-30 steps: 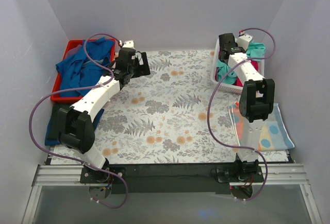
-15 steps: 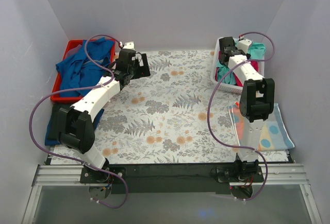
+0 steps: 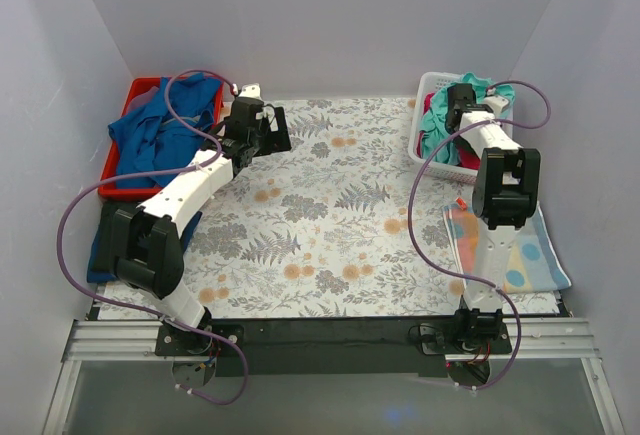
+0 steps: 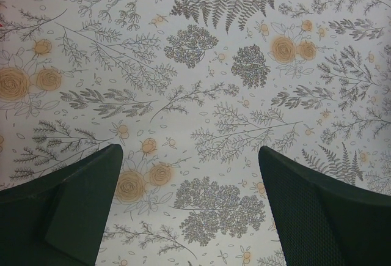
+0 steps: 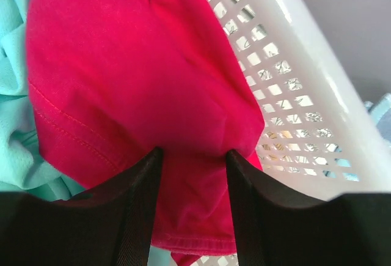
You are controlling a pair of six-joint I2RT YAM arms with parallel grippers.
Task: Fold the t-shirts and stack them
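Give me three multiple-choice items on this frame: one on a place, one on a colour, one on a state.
1. Where is the pink shirt? A on the floral cloth; B in the basket; C on the spotted cloth.
2. What colour are the shirts in the red tray? A blue; B teal; C black.
3. How is the left gripper? A shut on a shirt; B shut, empty; C open, empty.
Key: B, the basket's lattice wall runs right beside it; A, blue cloth fills the tray; C, its fingers stand wide apart with nothing between them.
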